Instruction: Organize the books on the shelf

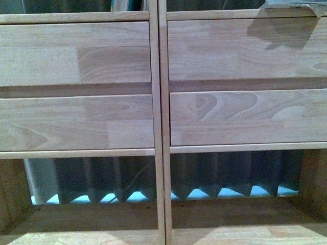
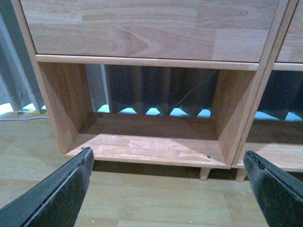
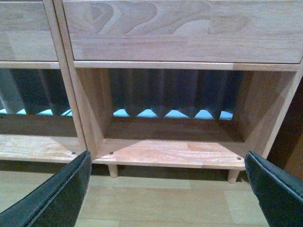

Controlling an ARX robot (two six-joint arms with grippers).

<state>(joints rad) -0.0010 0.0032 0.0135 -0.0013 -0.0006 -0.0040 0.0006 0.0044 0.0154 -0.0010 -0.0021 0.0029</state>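
Okay, left gripper (image 2: pixel 168 156) and right gripper (image 3: pixel 166 157) both spread wide, holding nothing, facing the shelf (image 1: pixel 76 122) bottom cubbies. Books (image 1: pixel 127 4) barely peek in up top; I'd raise an arm there first and approach the spines squarely.

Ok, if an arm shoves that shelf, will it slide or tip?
The shelf is thick wood planks, so probably heavy and stiff. Short peg legs on smooth flooring: a hard shove might slide it rather than tip it.
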